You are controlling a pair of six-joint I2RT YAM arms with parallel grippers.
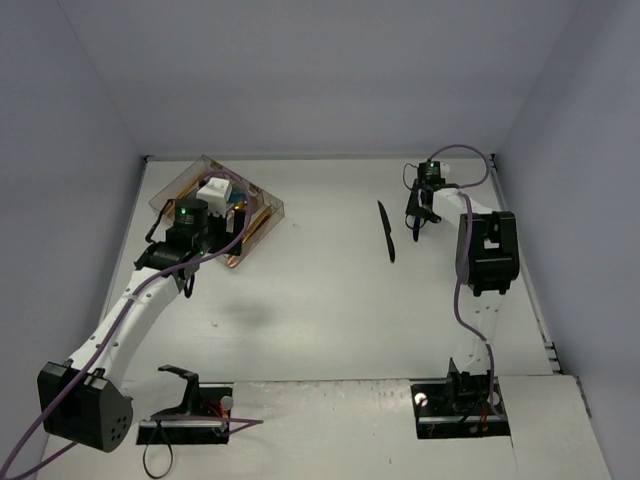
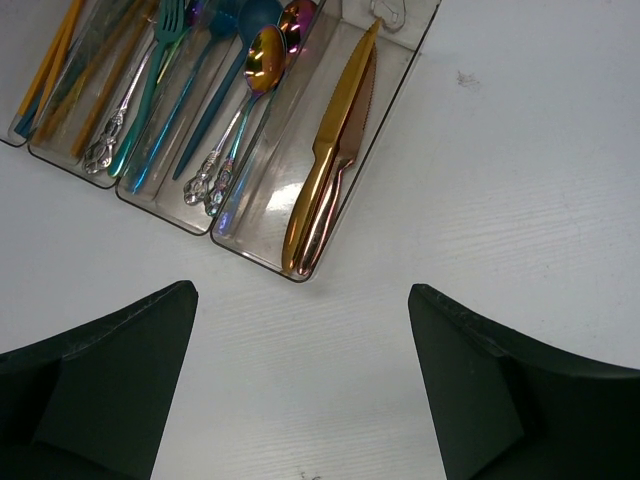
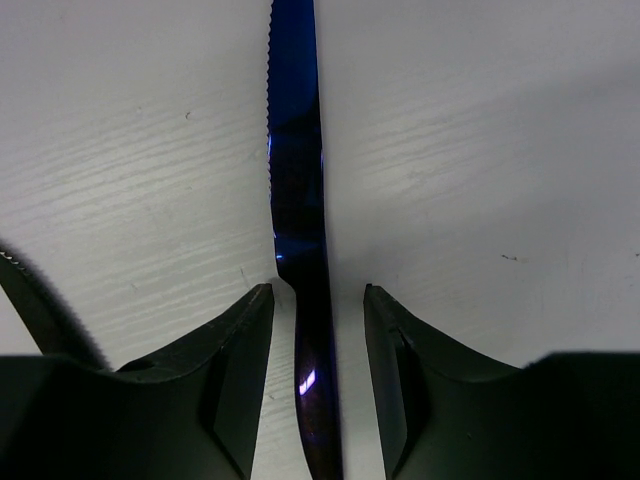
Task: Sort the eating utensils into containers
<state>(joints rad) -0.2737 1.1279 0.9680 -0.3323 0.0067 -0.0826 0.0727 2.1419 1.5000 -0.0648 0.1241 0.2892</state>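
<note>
The clear divided tray (image 1: 262, 200) stands at the far left and holds several utensils. In the left wrist view its compartments (image 2: 292, 272) hold a gold knife (image 2: 325, 160) beside a copper knife (image 2: 352, 135), a gold spoon (image 2: 265, 55), blue spoons, teal forks (image 2: 165, 40) and gold chopsticks. My left gripper (image 2: 300, 292) is wide open and empty over bare table just short of the tray's near end. My right gripper (image 3: 318, 290) is open with its jaws either side of a blue knife (image 3: 298, 190) lying on the table, with gaps on both sides.
A dark knife (image 1: 386, 232) lies on the table just left of the right gripper (image 1: 417, 220); its serrated edge shows in the right wrist view (image 3: 35, 300). The white object (image 1: 215, 190) over the tray is part of my left arm's wrist. Walls close the table on three sides.
</note>
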